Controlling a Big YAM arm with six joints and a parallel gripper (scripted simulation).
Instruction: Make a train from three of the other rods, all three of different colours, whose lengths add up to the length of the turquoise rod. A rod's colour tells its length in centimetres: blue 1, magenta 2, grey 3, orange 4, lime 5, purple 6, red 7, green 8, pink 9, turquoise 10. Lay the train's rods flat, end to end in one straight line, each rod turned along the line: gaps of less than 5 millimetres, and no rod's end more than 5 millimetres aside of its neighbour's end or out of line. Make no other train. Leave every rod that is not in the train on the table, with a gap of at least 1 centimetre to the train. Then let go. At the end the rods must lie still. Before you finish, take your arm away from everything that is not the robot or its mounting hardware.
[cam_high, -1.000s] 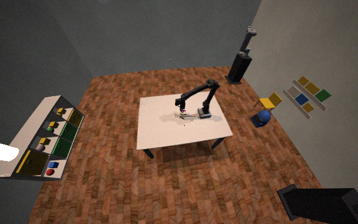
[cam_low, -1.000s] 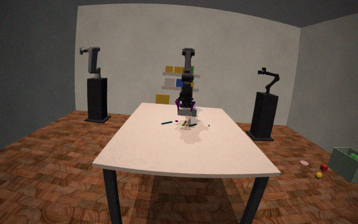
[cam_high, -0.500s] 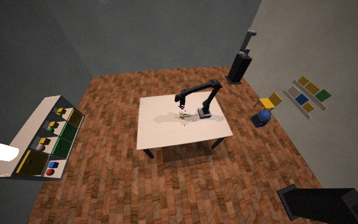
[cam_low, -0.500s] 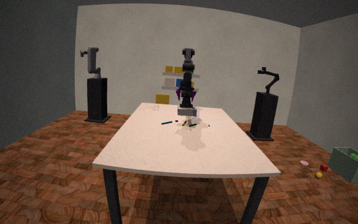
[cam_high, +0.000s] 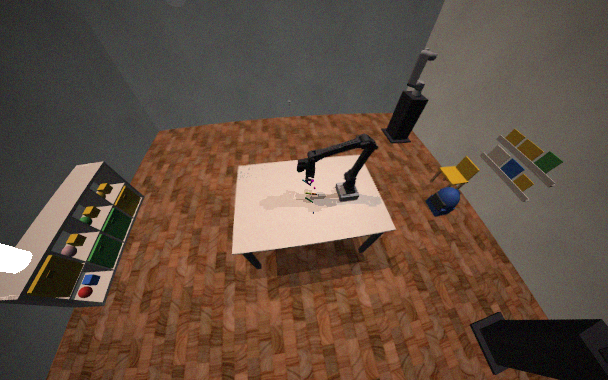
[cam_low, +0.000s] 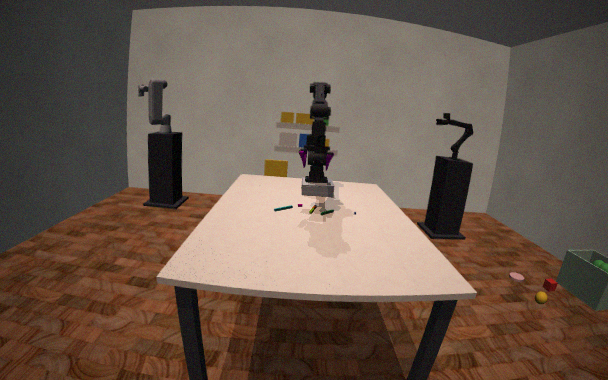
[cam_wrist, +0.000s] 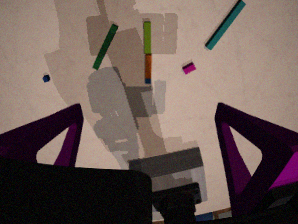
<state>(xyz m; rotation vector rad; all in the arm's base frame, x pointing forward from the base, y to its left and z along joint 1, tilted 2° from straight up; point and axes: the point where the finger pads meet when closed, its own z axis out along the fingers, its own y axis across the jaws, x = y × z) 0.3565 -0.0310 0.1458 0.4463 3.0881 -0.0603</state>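
Three rods, lime (cam_high: 308, 193) (cam_low: 312, 210) (cam_wrist: 147, 37), orange (cam_high: 314, 194) (cam_low: 315, 207) (cam_wrist: 148, 65) and blue (cam_wrist: 148, 81), are lying end to end on the table (cam_high: 260, 225) (cam_low: 310, 270) (cam_wrist: 260, 90), their line pointing at the arm's base (cam_high: 356, 196) (cam_low: 306, 190) (cam_wrist: 175, 161). Above them the released gripper (cam_high: 308, 182) (cam_low: 316, 167) (cam_wrist: 149, 110) is straddling that axis, so retreating upward is probably sparing the train.

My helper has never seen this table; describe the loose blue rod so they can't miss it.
On the white table, find the dark green rod. In the wrist view, the tiny blue rod lies left of it, alone, unlike the blue one touching orange.
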